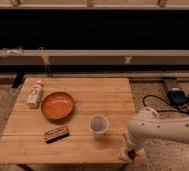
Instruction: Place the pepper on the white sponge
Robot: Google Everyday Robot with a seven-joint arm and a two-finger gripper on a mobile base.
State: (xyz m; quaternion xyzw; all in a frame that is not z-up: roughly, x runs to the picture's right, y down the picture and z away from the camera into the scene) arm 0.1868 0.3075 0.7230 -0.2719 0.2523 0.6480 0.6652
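I am looking down on a wooden bench (88, 100), the landmark for everything here. My robot's white arm (163, 131) reaches in from beyond its right edge and bends down to the front right corner, where the gripper (126, 154) sits low at the bench edge; I cannot tell how its jaws stand. Left of centre is an orange bowl (57, 105), with a white bottle (34, 94) beside it near the left edge. A white cup (99, 125) stands front of centre, a dark bar (56, 133) front left. I cannot make out the pepper or the white sponge, so the placing looks unfinished.
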